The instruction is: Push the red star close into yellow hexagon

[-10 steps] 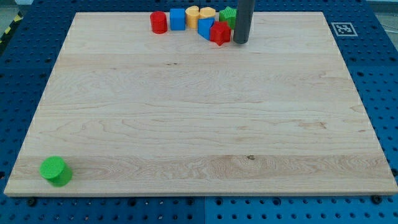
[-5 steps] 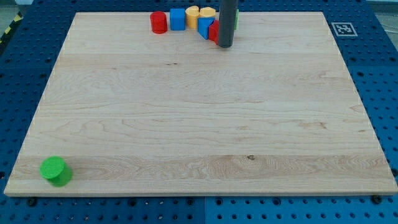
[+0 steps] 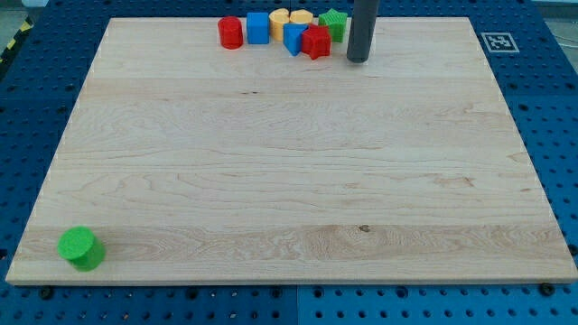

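I see the wooden board (image 3: pixel 289 181) lying on a blue perforated bench (image 3: pixel 560 135). Along its top edge sits a tight cluster — a red cylinder (image 3: pixel 230 32), a blue cube (image 3: pixel 258 27), two yellow blocks (image 3: pixel 290 17) behind, a second blue block (image 3: pixel 294 38), the red star (image 3: pixel 316 42) touching it, and a green block (image 3: pixel 333 23). Near the bottom-left corner — well apart — rests a green cylinder (image 3: pixel 80 247).

Rod (image 3: pixel 361 27) cut off by the view's top edge. Yellow hexagon (image 3: pixel 301 18) partly hidden behind red star (image 3: pixel 316 41) and a blue block (image 3: pixel 294 37). Second yellow block (image 3: pixel 280 17) half covered, shape unclear. Green block (image 3: pixel 333 23) star-shaped, touching top edge.
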Tool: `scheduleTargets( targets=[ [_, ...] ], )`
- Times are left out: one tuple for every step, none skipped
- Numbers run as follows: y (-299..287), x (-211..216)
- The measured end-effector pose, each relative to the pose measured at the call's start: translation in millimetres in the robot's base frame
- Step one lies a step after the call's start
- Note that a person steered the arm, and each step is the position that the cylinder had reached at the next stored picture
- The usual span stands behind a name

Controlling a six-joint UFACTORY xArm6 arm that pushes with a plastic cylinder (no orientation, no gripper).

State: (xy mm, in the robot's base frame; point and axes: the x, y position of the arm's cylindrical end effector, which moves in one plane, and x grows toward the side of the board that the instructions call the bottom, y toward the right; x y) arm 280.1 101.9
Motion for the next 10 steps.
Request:
scheduleTargets(
  targets=[
    [-7, -16],
    [-18, -16],
    [-42, -16],
    [-45, -16],
    [-22, 7],
    [-33, 46],
    [-50, 53],
    [-66, 39],
    [-67, 20],
    [-67, 18]
  ],
)
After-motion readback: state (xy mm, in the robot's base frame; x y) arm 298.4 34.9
